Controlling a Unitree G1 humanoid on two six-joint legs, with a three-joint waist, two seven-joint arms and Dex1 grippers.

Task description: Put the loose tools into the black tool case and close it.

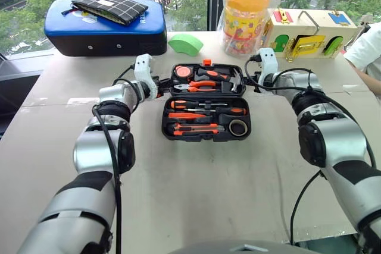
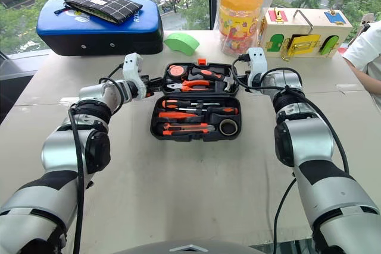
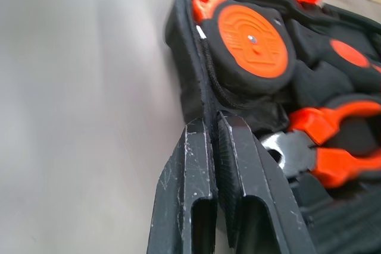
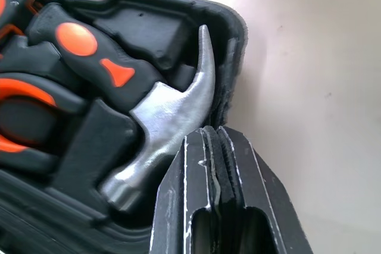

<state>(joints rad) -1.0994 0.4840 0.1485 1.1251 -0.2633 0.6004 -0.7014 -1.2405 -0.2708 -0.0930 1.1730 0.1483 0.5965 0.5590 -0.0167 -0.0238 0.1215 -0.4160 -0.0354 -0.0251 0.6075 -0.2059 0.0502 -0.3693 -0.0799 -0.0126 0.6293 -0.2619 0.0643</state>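
The black tool case (image 1: 167,130) lies open in the middle of the table, its orange latch (image 1: 206,62) at the far edge. In the near half lie the slim screwdrivers (image 1: 196,104), the utility knife (image 1: 193,128) and the dark tape roll (image 1: 238,127). The far half holds the tape measure (image 3: 253,43), pliers (image 1: 199,86) and hammer (image 4: 172,117). My left gripper (image 3: 211,122) is shut on the far half's left rim, beside the tape measure. My right gripper (image 4: 213,132) is shut on its right rim, by the hammer head.
At the back left stands a blue-topped case (image 1: 106,25) with a checked pouch (image 1: 110,5) on it. A green block (image 1: 185,44), an orange-lidded jar (image 1: 244,19) and a wooden latch box (image 1: 309,34) line the back. A person's sleeve (image 1: 368,49) shows at the right edge.
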